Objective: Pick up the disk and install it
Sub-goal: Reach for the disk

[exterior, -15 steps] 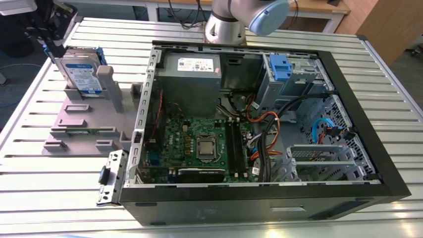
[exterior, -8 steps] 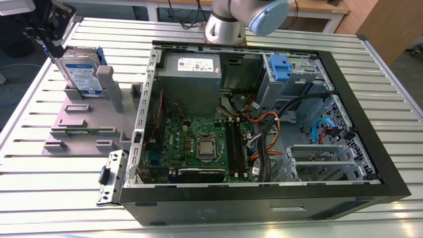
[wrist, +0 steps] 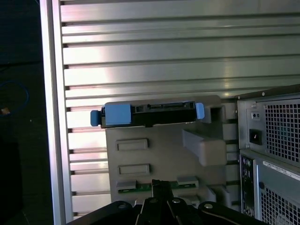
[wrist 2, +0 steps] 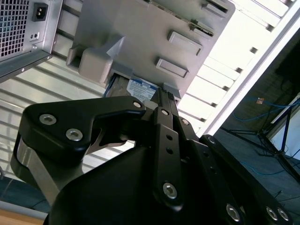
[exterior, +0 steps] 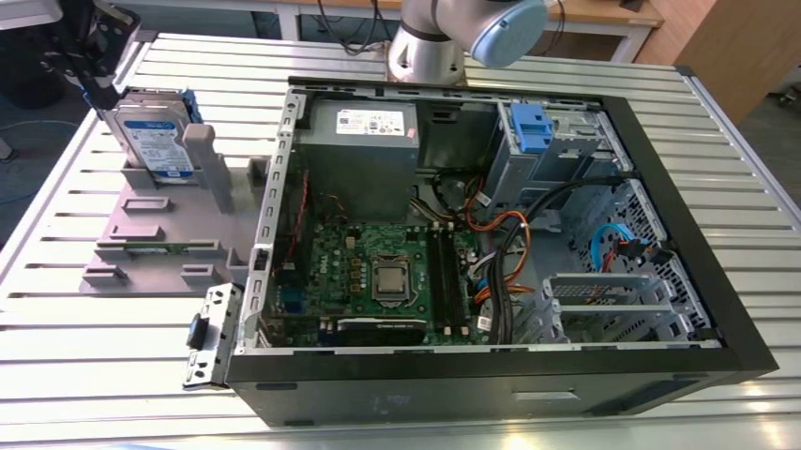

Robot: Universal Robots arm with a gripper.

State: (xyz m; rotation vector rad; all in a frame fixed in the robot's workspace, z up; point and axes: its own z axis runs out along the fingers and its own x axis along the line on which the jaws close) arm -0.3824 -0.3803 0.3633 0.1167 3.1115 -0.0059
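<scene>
The disk (exterior: pixel 153 136) stands upright on its edge in the grey plastic stand (exterior: pixel 150 239) at the exterior view's left, its white-and-blue label facing outward inside the blue carrier. My gripper (exterior: pixel 98 86) hangs just beside the disk's upper edge, toward the exterior view's left, without holding it. The first wrist view has the disk (wrist: pixel 150 114) edge-on, blue tabs at both ends, with the gripper (wrist: pixel 157 183) apart from it over the stand (wrist: pixel 154 159). The fingers (wrist 2: pixel 161 96) come together to a point, shut on nothing, and a corner of the label (wrist 2: pixel 142 88) peeks past them.
The open computer case (exterior: pixel 501 380) lies on the slatted metal table (exterior: pixel 113 375) to the exterior view's right of the stand. Inside it are the grey power supply (exterior: pixel 363 131), the blue-tabbed drive cage (exterior: pixel 536 127), the motherboard (exterior: pixel 375 272) and loose cables (exterior: pixel 501 244).
</scene>
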